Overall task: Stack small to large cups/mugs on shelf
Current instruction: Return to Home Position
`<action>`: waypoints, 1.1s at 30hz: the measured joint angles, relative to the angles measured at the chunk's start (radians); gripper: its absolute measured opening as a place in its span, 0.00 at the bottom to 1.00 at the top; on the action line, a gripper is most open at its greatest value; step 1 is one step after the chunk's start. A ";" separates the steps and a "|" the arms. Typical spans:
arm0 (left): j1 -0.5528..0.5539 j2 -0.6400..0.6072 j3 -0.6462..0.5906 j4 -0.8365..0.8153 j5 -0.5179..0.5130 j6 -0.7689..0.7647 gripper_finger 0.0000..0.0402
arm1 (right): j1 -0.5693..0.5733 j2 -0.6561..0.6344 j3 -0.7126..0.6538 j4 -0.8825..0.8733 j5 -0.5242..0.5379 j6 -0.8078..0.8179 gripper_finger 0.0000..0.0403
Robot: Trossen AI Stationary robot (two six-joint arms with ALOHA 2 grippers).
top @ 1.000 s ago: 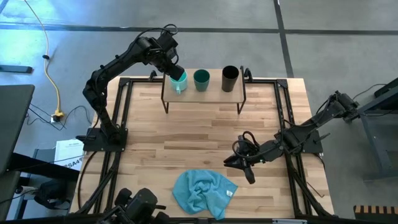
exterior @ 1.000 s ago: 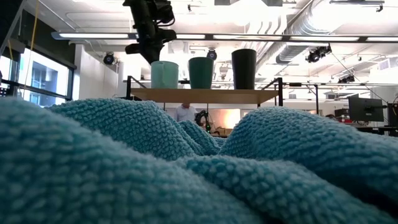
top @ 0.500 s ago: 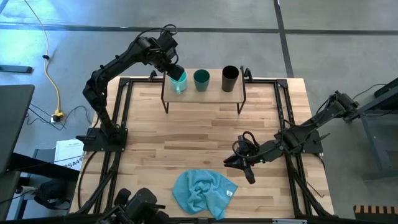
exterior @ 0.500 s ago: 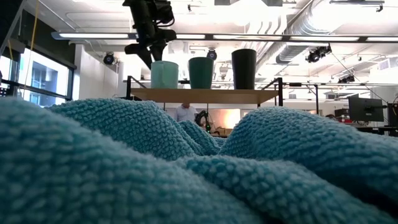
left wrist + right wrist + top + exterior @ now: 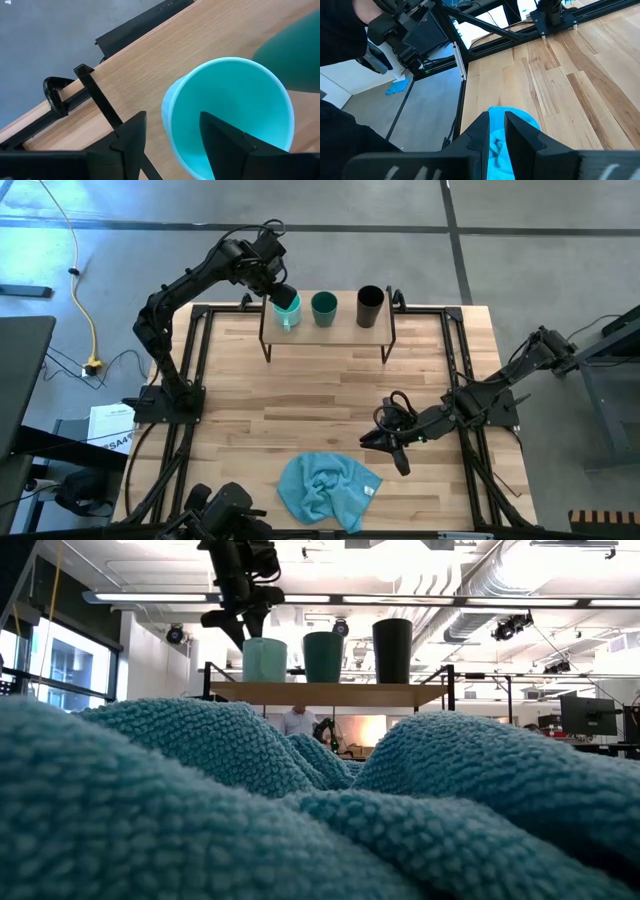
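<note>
On shelf, turquoise mug wall between spread, ungripping fingers of left end effector.

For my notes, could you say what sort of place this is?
Likely a robotics lab: ceiling ducts, concrete floor, a table with the left gripper at a mug and the right gripper raised.
</note>
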State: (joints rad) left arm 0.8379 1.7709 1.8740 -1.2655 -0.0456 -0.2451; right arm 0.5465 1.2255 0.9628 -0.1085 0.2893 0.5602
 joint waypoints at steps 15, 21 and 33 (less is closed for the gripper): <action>0.000 -0.002 0.187 -0.020 0.030 0.013 0.43 | 0.000 0.000 0.000 0.000 0.000 0.000 0.12; 0.000 -0.003 0.376 -0.094 0.027 0.058 0.43 | 0.000 0.000 0.000 0.000 0.000 0.000 0.12; 0.000 -0.140 0.441 -0.060 0.034 0.152 0.43 | -0.003 0.000 0.000 0.001 0.000 -0.009 0.12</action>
State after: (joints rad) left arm 0.8375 1.6313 2.3152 -1.3258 -0.0113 -0.0927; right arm 0.5434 1.2255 0.9627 -0.1075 0.2893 0.5511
